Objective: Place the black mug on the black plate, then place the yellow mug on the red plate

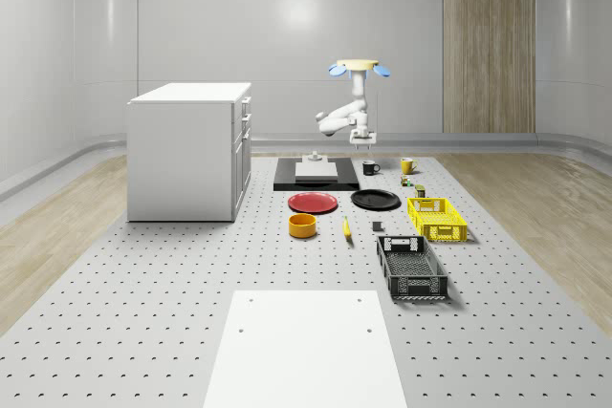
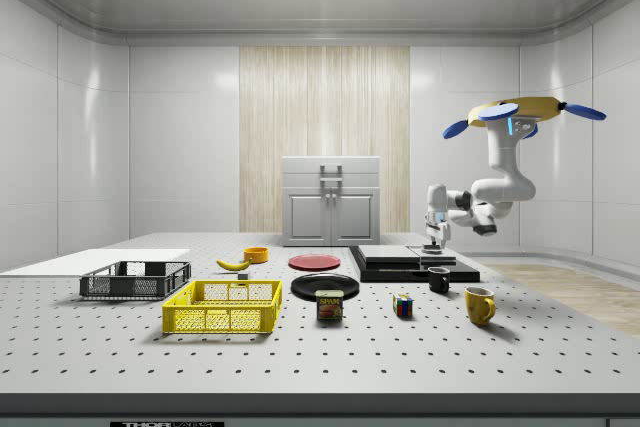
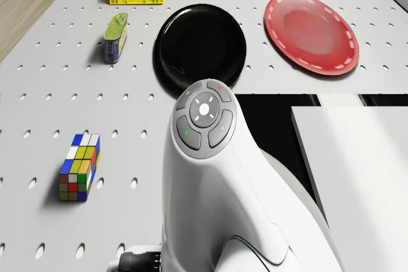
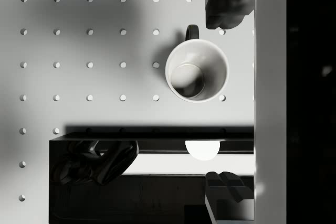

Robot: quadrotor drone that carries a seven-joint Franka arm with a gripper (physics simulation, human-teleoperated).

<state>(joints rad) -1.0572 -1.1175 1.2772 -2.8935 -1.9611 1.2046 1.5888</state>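
Near the middle of the perforated tabletop (image 1: 143, 332), the red plate (image 1: 313, 202) and the black plate (image 1: 375, 199) both lie bare, so neither mug has been placed yet. Farther back, the black mug (image 1: 370, 167) stands upright beside a dark slab, with the yellow mug (image 1: 407, 165) near it, to the whole-scene view's right. The drone (image 1: 360, 68) hovers above them; its pincer (image 1: 362, 140) hangs over the black mug, fingers (image 4: 226, 1) apart and empty.

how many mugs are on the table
2. The black mug stands beside the black platform, under the claw. The yellow mug stands apart, further to the whole-scene view's right. None looks hidden.
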